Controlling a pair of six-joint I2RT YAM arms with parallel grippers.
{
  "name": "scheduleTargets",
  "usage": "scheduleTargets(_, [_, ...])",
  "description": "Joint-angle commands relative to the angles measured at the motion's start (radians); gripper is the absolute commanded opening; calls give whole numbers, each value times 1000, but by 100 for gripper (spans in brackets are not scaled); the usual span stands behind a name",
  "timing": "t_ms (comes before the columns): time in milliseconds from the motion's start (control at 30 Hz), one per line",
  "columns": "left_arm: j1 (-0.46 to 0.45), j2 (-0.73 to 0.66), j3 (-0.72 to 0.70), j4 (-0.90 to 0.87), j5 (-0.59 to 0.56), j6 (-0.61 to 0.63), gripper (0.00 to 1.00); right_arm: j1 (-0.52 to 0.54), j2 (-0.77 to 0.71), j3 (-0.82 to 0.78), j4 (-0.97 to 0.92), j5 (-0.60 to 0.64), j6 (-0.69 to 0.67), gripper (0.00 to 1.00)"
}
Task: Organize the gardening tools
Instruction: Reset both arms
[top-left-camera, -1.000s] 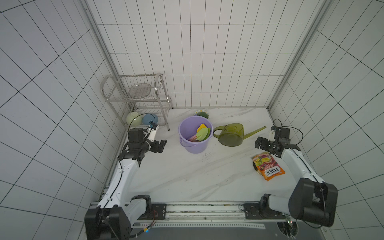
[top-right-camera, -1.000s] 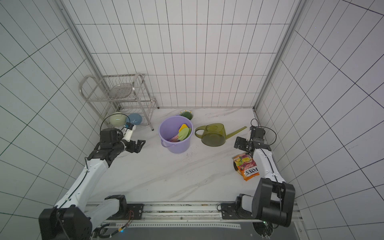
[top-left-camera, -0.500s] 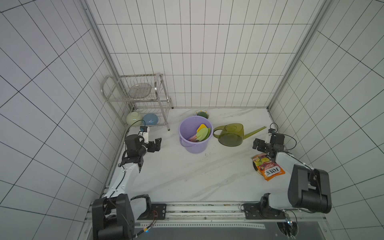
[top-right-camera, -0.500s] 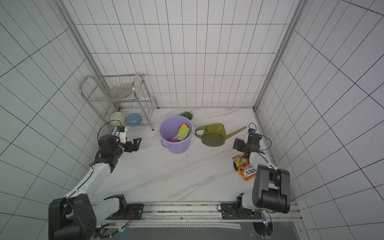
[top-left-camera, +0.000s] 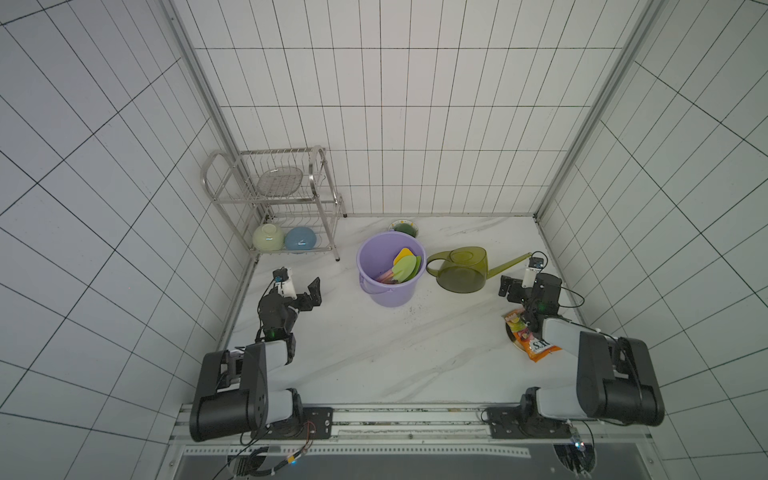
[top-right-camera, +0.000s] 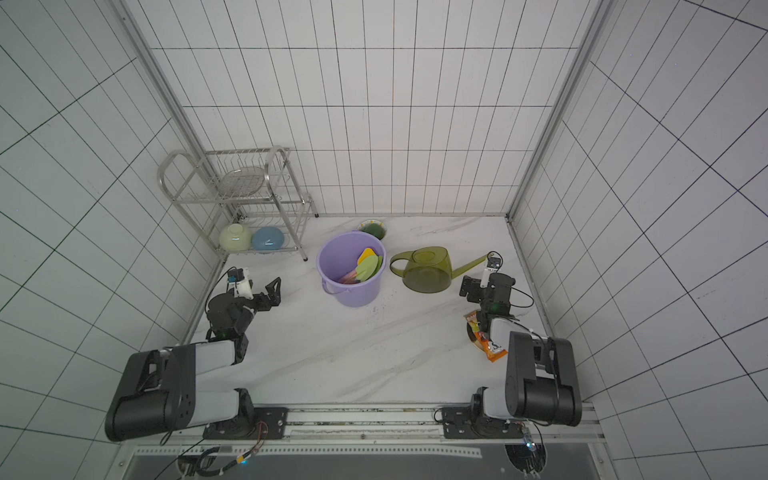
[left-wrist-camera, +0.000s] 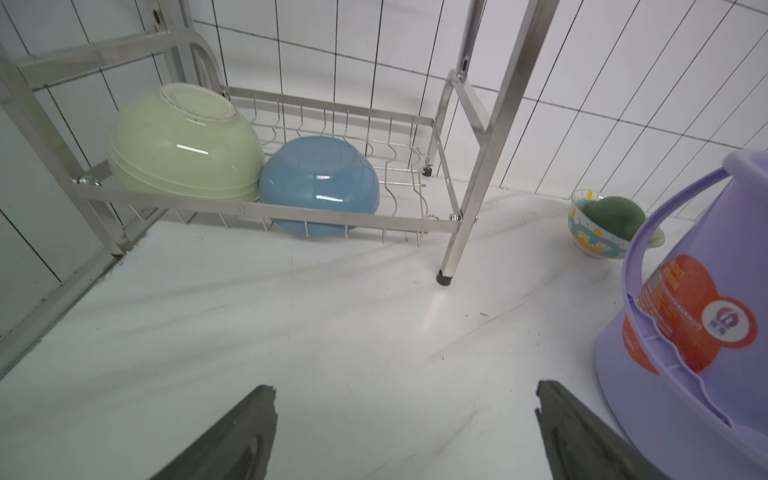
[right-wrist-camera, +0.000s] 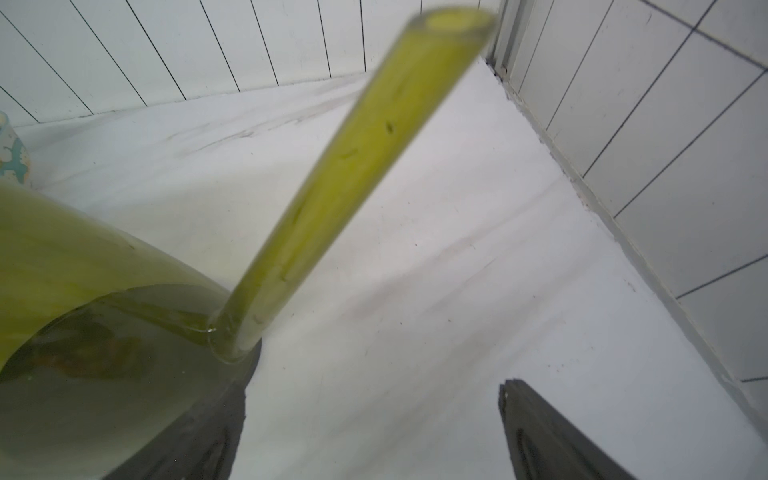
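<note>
the small plastic trowels (top-left-camera: 405, 266) lie blades up inside the lilac plastic bucket (top-left-camera: 366, 253), and the translucent olive-green long-spouted watering can (top-left-camera: 461, 274) stands upright at the bucket's 3 o'clock, just beside it. the left gripper (top-left-camera: 309, 297) at the bucket's 9 o'clock and the right gripper (top-left-camera: 513, 291) at the can's 3 o'clock both have their jaws spread wide and hold nothing.

the can looks like the only piece left to place. the right gripper is just beside the thin, slick spout (right-wrist-camera: 353, 166). a hold low near the spout's root should tip the can less than one near its mouth.

the blades overlap, so the count of trowels is unsure. whether the can holds water cannot be told. the orange snack bag (top-left-camera: 528, 338) is partly under the right arm.
</note>
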Motion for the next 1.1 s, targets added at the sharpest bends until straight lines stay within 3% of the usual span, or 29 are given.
scheduleTargets(0, [3,68,-19,221,-58,-42,98,12,40,-27,147,38,-30,99])
scheduleTargets(133, [-1,157,-23,311,-80,-49,98,12,119,-43,253,77,-13,99])
scheduleTargets(200, [-6,188,-12,322,-79,-45,98,12,127,-27,213,96,-7,99])
scheduleTargets(533, [-88,169,185,-78,-254,-5,98,16,123,-30,221,137,6,99])
scheduleTargets(1067, [-113,179,215,-124,-279,14,98,16,124,-29,220,136,6,99])
